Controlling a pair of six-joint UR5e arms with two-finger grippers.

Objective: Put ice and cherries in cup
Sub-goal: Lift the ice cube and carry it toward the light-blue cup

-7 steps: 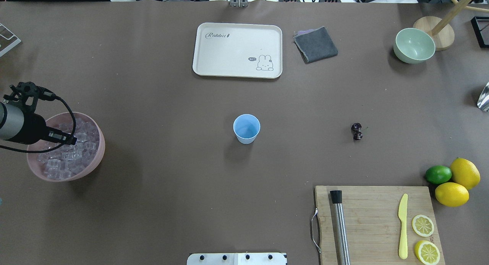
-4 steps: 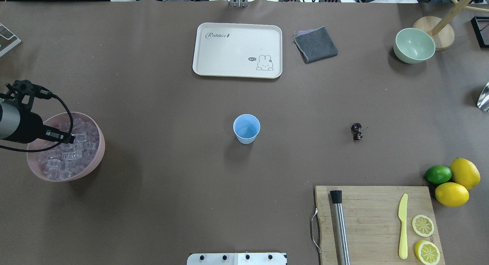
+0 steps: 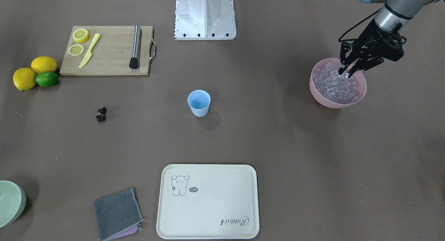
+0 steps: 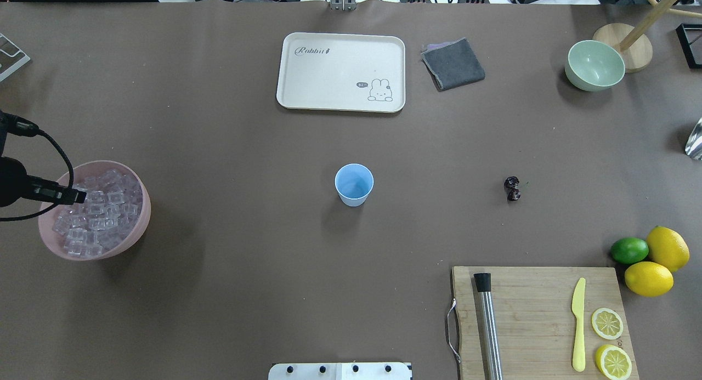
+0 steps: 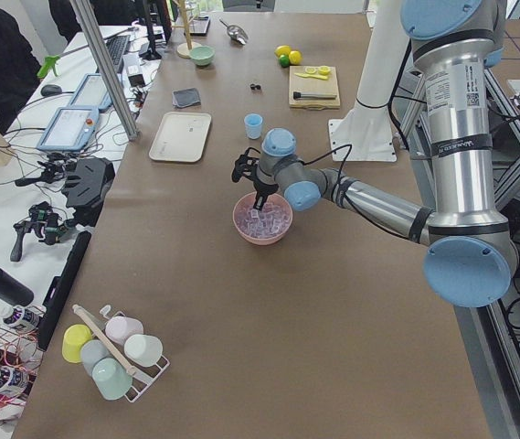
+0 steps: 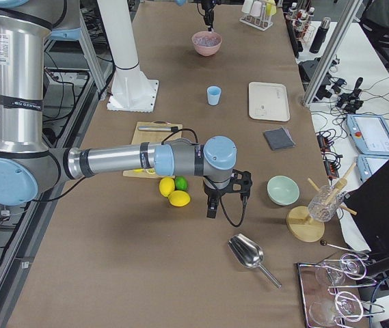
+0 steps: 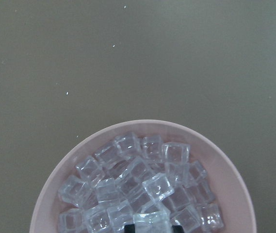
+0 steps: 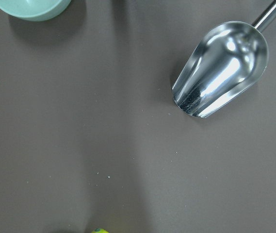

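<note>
Fingers (image 4: 55, 192) of the left gripper (image 3: 346, 73) pinch one ice cube (image 7: 150, 221) over the pink bowl (image 3: 338, 105) — ice step in hand; next should come a carry to the cup (image 3: 199, 102), well apart mid-table

A wide table (image 4: 219, 122) covered in matte brown fills the overhead view. A small pale blue cup (image 4: 354, 185) stands upright at its centre. Well to the right of it lies a pair of dark cherries (image 4: 513, 188). A pink bowl (image 4: 131, 243) of ice (image 4: 101, 213) sits at the left edge. At top centre a cream tray (image 4: 340, 72) lies flat, with a folded grey cloth (image 4: 454, 63) just to its right. A pale green bowl (image 4: 595, 65) sits at upper right beside a round wooden stand base (image 4: 641, 56). A metal scoop (image 4: 695, 139) shows at the right edge. A wooden cutting board (image 4: 535, 319) lies at lower right, with a lime (image 4: 629, 250) and two lemons (image 4: 667, 248) touching near its corner.
</note>
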